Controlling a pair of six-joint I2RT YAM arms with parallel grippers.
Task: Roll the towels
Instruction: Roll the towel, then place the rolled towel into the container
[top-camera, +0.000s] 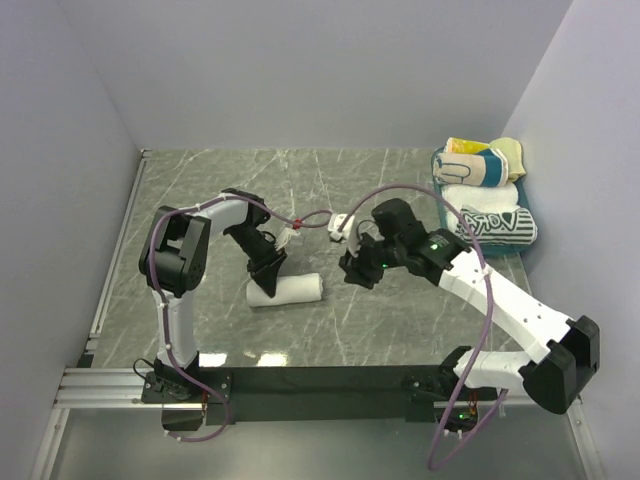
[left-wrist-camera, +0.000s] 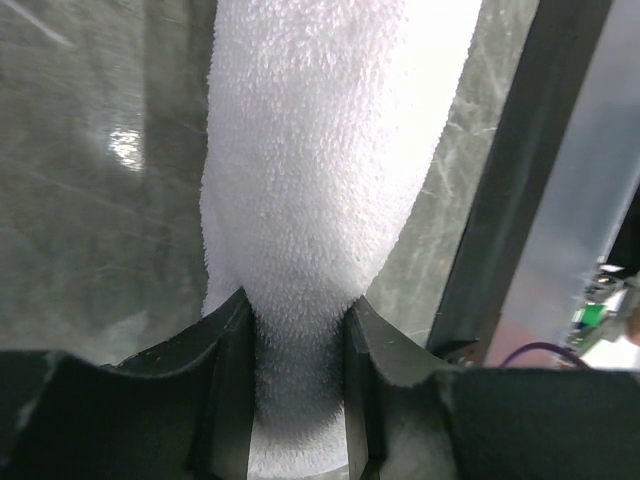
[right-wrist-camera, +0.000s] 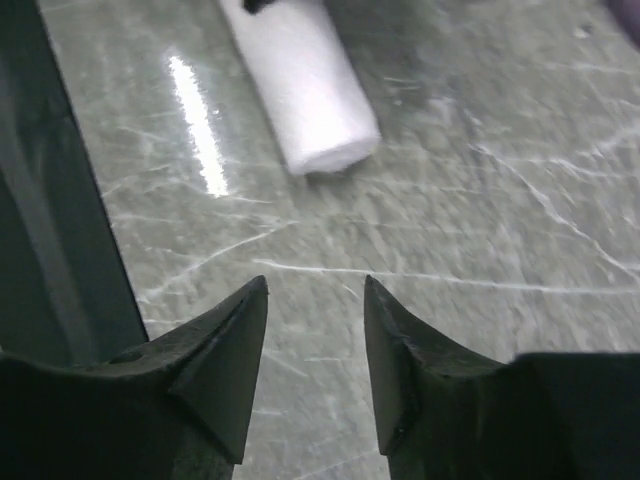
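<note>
Though the left gripper (left-wrist-camera: 298, 318) squeezes one end of the rolled white towel (left-wrist-camera: 320, 150), such soft, light cloth probably holds better mid-roll, while the right gripper (right-wrist-camera: 315, 290) hangs parted, empty.

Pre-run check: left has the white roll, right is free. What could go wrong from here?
1. The left gripper pinches only one end of the roll; if lifted, the free end may sag or unwind.
2. The right gripper is open and off the roll, so nothing backs up that end.
3. The right arm lies between roll and stack; a carry there could clip it.
</note>
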